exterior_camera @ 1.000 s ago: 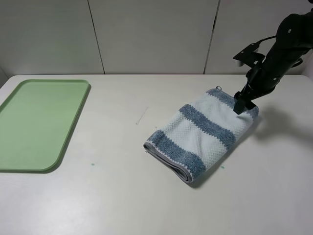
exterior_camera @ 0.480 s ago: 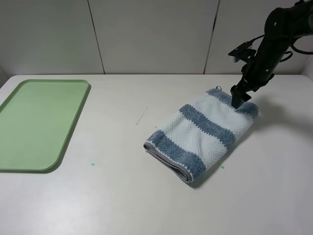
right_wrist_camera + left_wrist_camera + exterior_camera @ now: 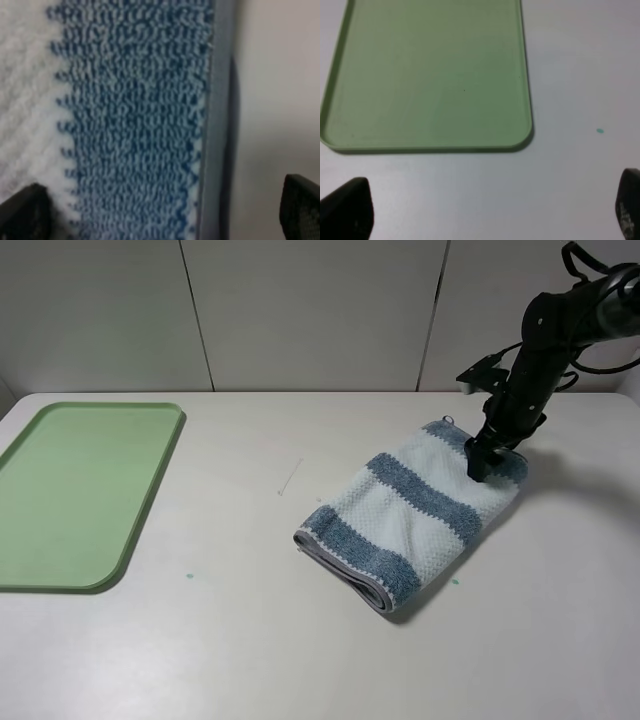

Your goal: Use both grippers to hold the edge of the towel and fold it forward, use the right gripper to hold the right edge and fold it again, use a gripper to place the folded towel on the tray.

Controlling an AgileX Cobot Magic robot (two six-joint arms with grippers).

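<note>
The blue and white striped towel (image 3: pixel 415 510) lies folded once on the table, right of centre. My right gripper (image 3: pixel 478 465) hangs over its far right blue stripe, close to the cloth, with its jaws spread wide. In the right wrist view the blue stripe (image 3: pixel 135 115) and the grey hem (image 3: pixel 215 125) fill the picture between the two fingertips (image 3: pixel 25 212). The green tray (image 3: pixel 80 490) lies at the far left. My left gripper (image 3: pixel 485 215) is open above the table just short of the tray's near edge (image 3: pixel 430 146); the exterior view does not show that arm.
A small grey loop (image 3: pixel 447 421) sticks out of the towel's far corner. A thin line (image 3: pixel 291 477) and small green specks (image 3: pixel 189 576) mark the table. The wall panels stand behind the table's far edge.
My right gripper has moved left and down along the towel's far right end, from higher over the blue stripe to close above it. The towel and tray have not moved.
</note>
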